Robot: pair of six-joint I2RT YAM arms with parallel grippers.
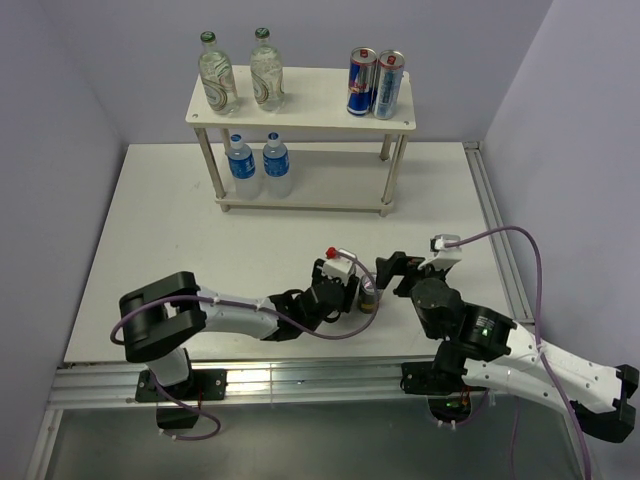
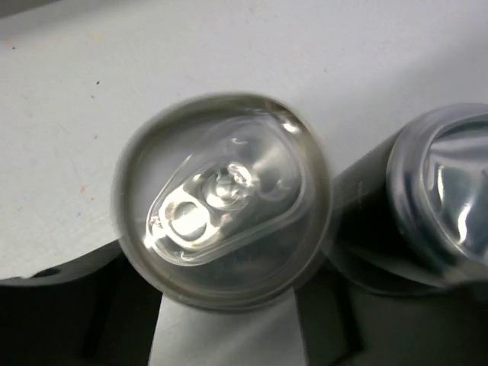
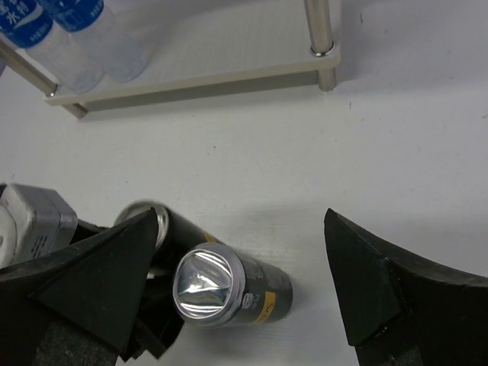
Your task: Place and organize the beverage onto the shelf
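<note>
Two short dark cans with gold labels stand side by side on the table. My left gripper (image 1: pixel 352 290) is closing on the left can (image 2: pixel 221 202), whose silver top fills the left wrist view. The second can (image 3: pixel 229 288) stands free right beside it and also shows in the left wrist view (image 2: pixel 427 206). My right gripper (image 3: pixel 240 221) is open, with the second can below and ahead of its fingers, nearer the left finger (image 3: pixel 99 282). The shelf (image 1: pixel 300 112) holds two green-capped bottles (image 1: pixel 240 75) on top and two water bottles (image 1: pixel 258 165) on its lower board.
Two tall blue-and-silver cans (image 1: pixel 374 84) stand at the right of the shelf's top board. A shelf leg (image 3: pixel 322 38) and the lower board's edge lie beyond my right gripper. Walls close in the table on the left, back and right.
</note>
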